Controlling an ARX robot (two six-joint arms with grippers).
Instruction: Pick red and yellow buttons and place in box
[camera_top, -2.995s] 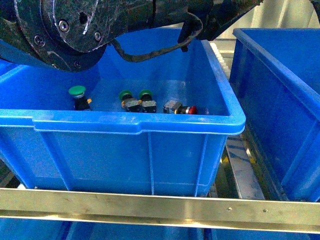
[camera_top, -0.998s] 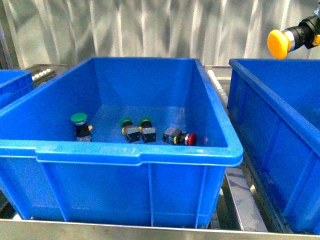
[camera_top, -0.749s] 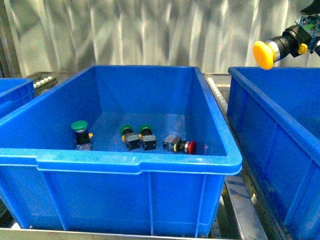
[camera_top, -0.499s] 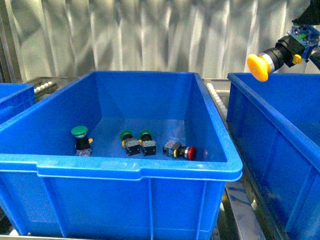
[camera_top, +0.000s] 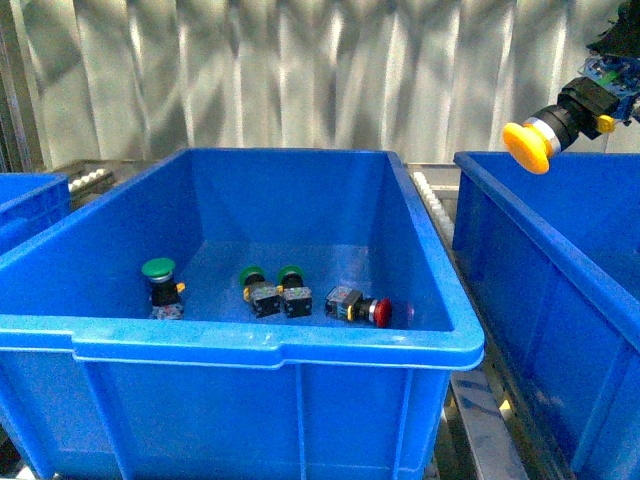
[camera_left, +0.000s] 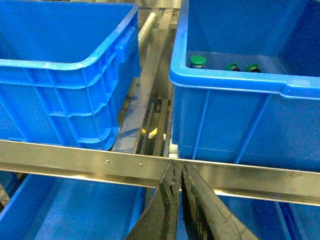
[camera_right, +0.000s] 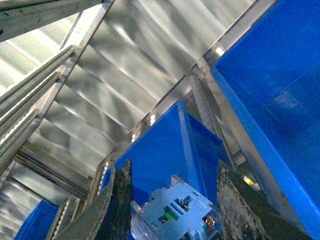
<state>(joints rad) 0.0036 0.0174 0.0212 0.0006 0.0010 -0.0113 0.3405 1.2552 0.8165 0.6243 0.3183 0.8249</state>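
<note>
The red button (camera_top: 380, 312) lies on its side on the floor of the middle blue bin (camera_top: 280, 345), toward the bin's 4 o'clock corner, its cap pointing to 3 o'clock. Just beside it, at its 9 o'clock, two green buttons (camera_top: 270, 288) lie together, and a third green button (camera_top: 158, 270) stands upright farther toward 9 o'clock. The left hand (camera_left: 177, 200) hangs low in front of a metal rail (camera_left: 100, 162), its fingers pressed together with nothing between them. Farther back and high at 2 o'clock, the yellow button (camera_top: 527, 148) is in the air above the left wall of the right blue bin (camera_top: 540, 250), cap tilted down toward 8 o'clock. The right hand (camera_right: 172, 200) grips its blue body between its fingers.
</note>
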